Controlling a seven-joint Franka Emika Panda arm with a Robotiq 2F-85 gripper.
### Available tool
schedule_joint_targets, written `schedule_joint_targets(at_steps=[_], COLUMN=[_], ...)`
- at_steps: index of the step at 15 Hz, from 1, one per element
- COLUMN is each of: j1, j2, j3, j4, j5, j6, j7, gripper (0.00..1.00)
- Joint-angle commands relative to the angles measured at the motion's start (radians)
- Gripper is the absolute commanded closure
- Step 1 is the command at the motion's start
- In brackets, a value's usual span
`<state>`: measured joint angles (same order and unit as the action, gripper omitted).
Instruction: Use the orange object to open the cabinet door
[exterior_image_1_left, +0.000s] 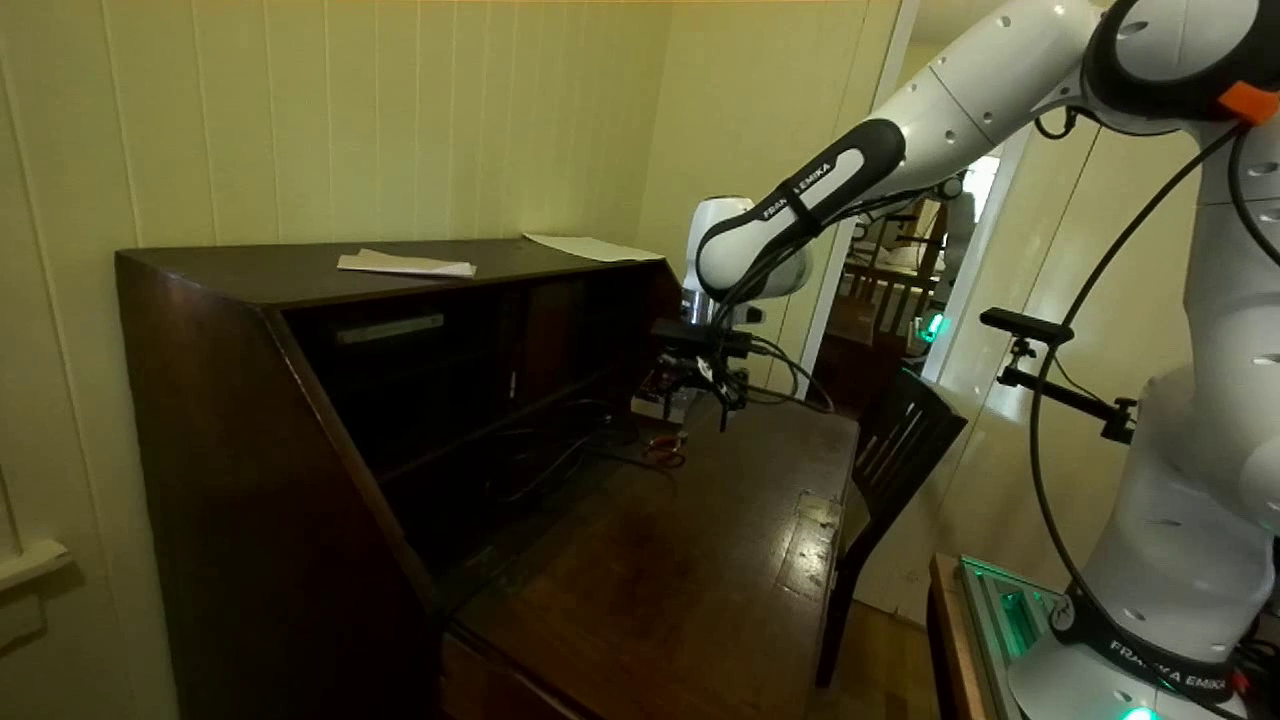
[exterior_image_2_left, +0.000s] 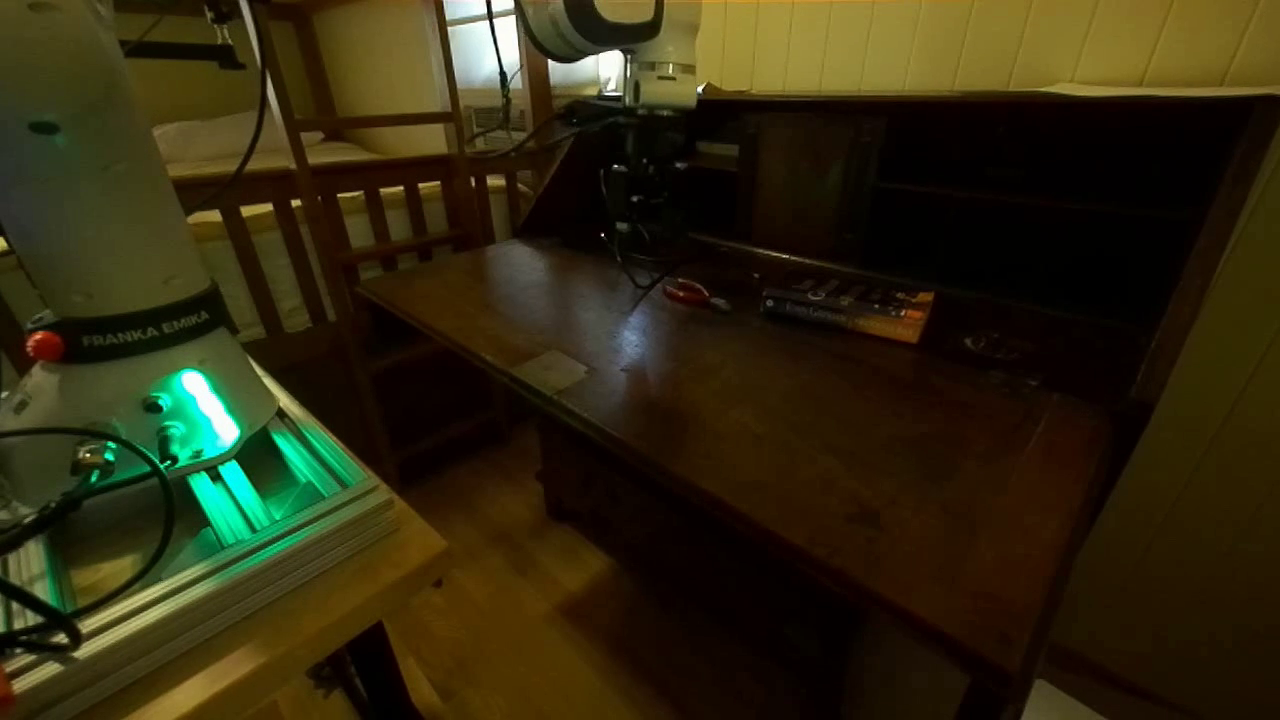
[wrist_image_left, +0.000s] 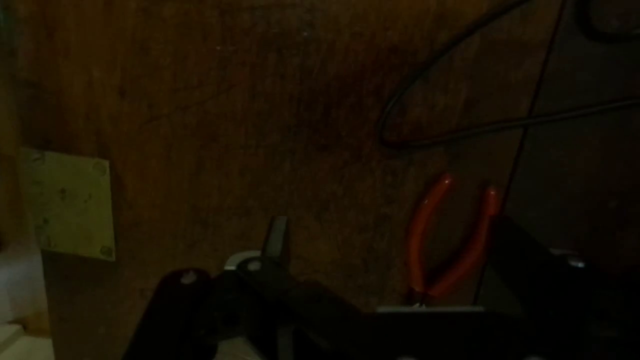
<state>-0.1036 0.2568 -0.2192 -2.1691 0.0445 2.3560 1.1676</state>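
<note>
The orange object is a pair of pliers with orange-red handles (wrist_image_left: 419, 240), lying on the desk's fold-down flap. It shows in both exterior views, where its handles (exterior_image_1_left: 664, 452) look small and red (exterior_image_2_left: 686, 291). Its metal end is mostly hidden behind the gripper body in the wrist view. My gripper (wrist_image_left: 395, 237) hangs over the flap, open, fingers pointing down and holding nothing. From the wrist camera, the pliers show between the fingers, nearer the dark right one, which overlaps a handle. The cabinet door (exterior_image_1_left: 550, 335), narrow and brown, stands among the desk's compartments; it appears closed (exterior_image_2_left: 808, 185).
A thin black cable (wrist_image_left: 440, 140) loops over the flap by the pliers. Books (exterior_image_2_left: 845, 310) lie at the flap's back. Papers (exterior_image_1_left: 405, 263) rest on the desk top. A dark chair (exterior_image_1_left: 900, 470) stands beside the flap. A brass plate (wrist_image_left: 72, 205) is set near the edge.
</note>
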Motion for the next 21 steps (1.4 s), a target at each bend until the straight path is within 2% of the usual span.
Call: schedule_joint_targets(at_steps=[1,4,6,13,18,21], j1=[-0.025,-0.033,-0.043,-0.034,-0.027,0.002], j2=[0.076,0.133,0.173,0.249,0.268,0.248], j3=[0.005,0.010,0.023,0.037,0.035,0.017], j4=[0.051,0.093,0.130,0.199,0.195,0.150], j5=[0.129,0.190,0.204,0.187,0.191,0.173], j6=[0.054,0.088,0.103,0.099,0.118,0.177], j7=[0.069,0.080,0.026,-0.051,-0.043,0.001], gripper=[0.00,0.00,0.00,0.00,0.00,0.00])
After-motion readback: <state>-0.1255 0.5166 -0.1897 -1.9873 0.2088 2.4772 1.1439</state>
